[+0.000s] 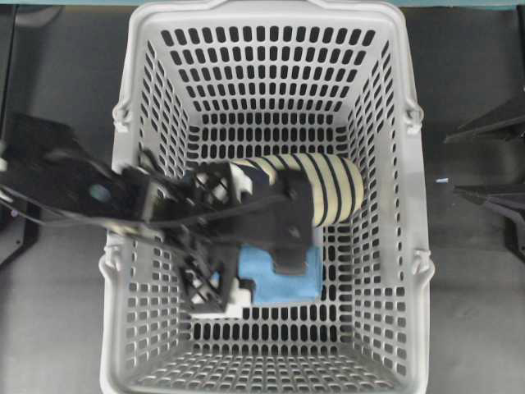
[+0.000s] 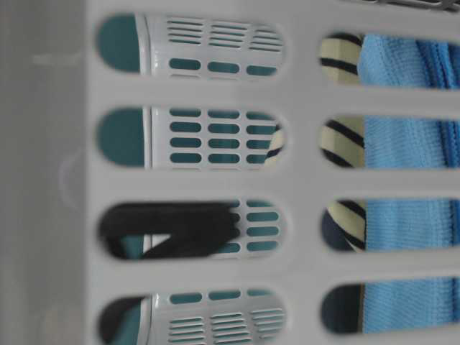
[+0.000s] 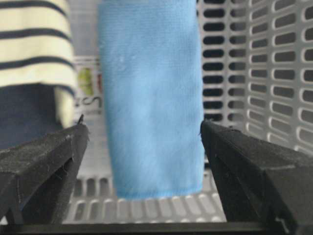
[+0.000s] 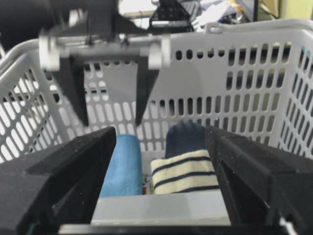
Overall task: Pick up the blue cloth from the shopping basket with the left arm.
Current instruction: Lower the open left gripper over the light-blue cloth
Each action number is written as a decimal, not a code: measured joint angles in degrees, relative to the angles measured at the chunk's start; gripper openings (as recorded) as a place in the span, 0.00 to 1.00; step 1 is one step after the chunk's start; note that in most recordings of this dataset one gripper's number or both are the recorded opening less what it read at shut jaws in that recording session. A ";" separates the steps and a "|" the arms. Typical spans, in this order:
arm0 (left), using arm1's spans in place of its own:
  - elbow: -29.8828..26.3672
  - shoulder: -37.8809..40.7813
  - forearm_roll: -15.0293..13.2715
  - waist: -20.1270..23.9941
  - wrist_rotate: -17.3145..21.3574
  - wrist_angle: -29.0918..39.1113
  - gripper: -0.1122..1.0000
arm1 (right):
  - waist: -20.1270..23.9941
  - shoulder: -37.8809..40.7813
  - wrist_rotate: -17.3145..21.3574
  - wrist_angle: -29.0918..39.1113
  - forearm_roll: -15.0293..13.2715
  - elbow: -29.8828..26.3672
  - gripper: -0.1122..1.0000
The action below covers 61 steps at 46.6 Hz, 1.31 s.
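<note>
Pincer of the left arm [image 3: 142, 147] stands wide open with nothing between its fingers [image 3: 46, 161], poised over the blue cloth [image 3: 150, 98], which lies flat on the floor of the shopping basket [image 1: 410, 246] beside a striped fabric roll [image 1: 328, 187]. Approach looks done; descent, closing and lifting remain. The right pincer [image 4: 159, 196] waits outside the basket, open and empty.
</note>
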 measured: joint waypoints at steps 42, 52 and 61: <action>2.37 9.76 0.09 -0.09 -1.32 -7.29 0.69 | 0.09 -0.18 0.09 0.00 0.00 0.88 0.75; 2.29 8.88 0.09 -0.53 -0.79 -7.12 0.21 | 0.09 -0.18 0.18 0.00 0.00 1.14 0.74; -1.05 5.27 0.00 -0.53 -0.70 -3.69 0.22 | 0.00 -0.26 0.18 0.00 -0.09 1.14 0.74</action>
